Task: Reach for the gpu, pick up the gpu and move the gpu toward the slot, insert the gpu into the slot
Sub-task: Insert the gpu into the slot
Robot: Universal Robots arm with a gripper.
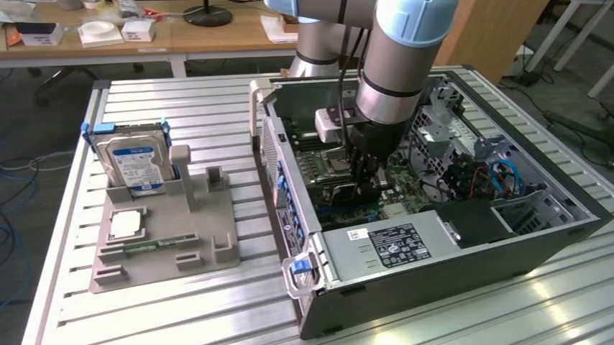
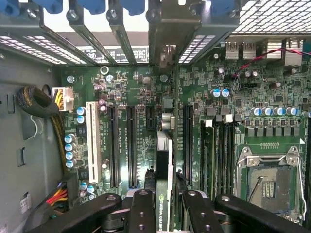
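Aluminium slatted table point(image 1: 192, 108) | wooden desk point(image 1: 172, 39) behind | jaws point(image 2: 163, 187) pinching gpu point(image 2: 164, 160) inside case point(image 1: 537, 215)

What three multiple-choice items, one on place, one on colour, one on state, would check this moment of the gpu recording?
1. Where is the claw?
A. Over the grey fixture tray
B. Down inside the open computer case
C. Above the wooden desk

2. What colour is the label on the hard drive standing in the fixture tray?
A. Blue
B. Red
C. Yellow

3. What is the state of the gpu?
A. Lying flat on the tray
B. Leaning against the hard drive
C. Held edge-on between the claw's fingers above the motherboard

Answers:
1 B: in the exterior view the arm reaches down into the case.
2 A: the drive's face shows a blue label.
3 C: the wrist view shows the card clamped between the fingers, over the motherboard and its slots.
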